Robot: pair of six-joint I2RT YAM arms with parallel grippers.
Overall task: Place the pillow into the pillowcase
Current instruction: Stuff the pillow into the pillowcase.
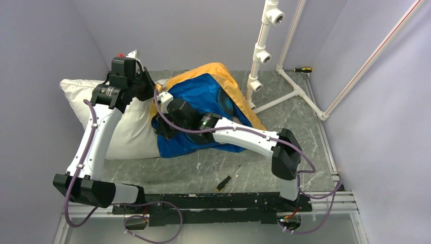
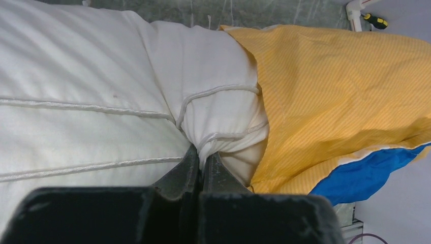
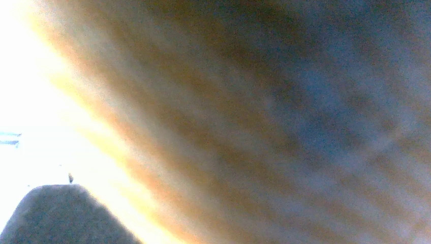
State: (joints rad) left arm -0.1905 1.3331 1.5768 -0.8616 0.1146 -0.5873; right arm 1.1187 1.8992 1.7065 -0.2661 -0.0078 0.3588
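We log: pillow (image 2: 76, 76) = white matt cloth, soft, w/ twisted cord piping. pillowcase (image 2: 330, 86) = thin woven cloth, orange side fine-striped, blue side printed with large shapes, both matt. left gripper (image 2: 202, 155) = black plastic, matt, scuffed. table (image 1: 244, 168) = grey marble-look top, slight sheen. pipes (image 1: 263, 55) = white glossy plastic.

Left arm (image 1: 96, 137): stretched forward from its base, wrist turned right
Left gripper (image 2: 201, 160): jaws closed, pinching the pillow (image 2: 101, 91)
Right arm (image 1: 244, 134): elbow bent, forearm reaching left
Right gripper (image 1: 161, 128): grip unreadable, wrist view blurred
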